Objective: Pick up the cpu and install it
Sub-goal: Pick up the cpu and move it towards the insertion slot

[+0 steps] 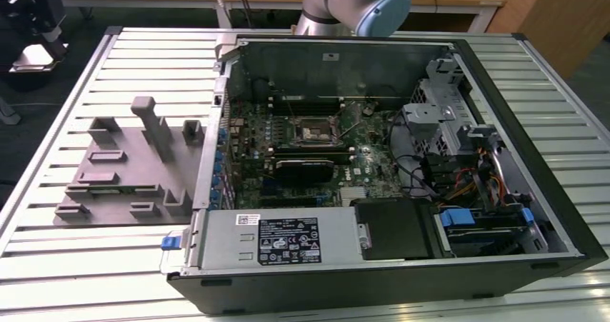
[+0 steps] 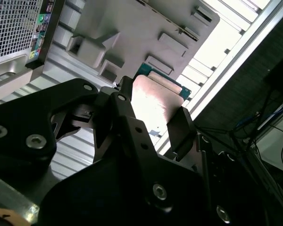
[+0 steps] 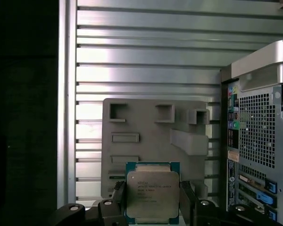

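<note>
The cpu [image 3: 152, 193], a flat square chip with a silvery top and a green rim, sits between my gripper's [image 3: 153, 201] two black fingers [image 3: 119, 197], held by its opposite edges. It hangs well above the grey fixture plate [image 3: 151, 136]. In the second wrist view the cpu [image 2: 153, 101] shows a shiny face between the black fingers [image 2: 180, 125], with my gripper [image 2: 153, 112] shut on it. In the exterior view the silvery square socket [image 1: 315, 131] lies in the middle of the green motherboard inside the open computer case [image 1: 533, 193]. The arm's base [image 1: 353, 4] rises behind the case.
The grey fixture plate [image 1: 124, 172] with raised blocks lies on the slatted metal table [image 1: 86, 265], at the exterior view's left of the case. The case's perforated rear panel [image 3: 257, 141] with ports stands beside the plate. A power supply [image 1: 276, 240] and drive cage [image 1: 448, 122] flank the motherboard.
</note>
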`<state>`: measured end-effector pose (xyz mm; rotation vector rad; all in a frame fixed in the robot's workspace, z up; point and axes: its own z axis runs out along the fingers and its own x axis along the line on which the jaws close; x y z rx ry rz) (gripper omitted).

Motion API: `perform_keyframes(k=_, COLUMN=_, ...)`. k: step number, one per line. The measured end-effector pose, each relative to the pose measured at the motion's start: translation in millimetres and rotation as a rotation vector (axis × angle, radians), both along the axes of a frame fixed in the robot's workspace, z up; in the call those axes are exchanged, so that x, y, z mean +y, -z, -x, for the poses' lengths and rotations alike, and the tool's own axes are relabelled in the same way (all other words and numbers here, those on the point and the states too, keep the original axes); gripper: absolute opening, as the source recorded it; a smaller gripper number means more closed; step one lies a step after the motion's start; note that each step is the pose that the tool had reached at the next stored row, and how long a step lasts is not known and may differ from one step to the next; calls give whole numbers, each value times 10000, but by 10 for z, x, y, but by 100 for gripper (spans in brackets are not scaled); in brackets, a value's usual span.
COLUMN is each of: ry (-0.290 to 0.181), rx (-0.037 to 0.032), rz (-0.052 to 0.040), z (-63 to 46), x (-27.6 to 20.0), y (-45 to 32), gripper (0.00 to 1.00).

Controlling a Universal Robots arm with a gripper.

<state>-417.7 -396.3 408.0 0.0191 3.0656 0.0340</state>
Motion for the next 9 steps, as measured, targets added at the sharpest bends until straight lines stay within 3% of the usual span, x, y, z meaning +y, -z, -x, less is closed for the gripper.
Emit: perform_keyframes(k=9, ry=0, rx=0, rz=0, z=-108, x=2, y=0, gripper=54)
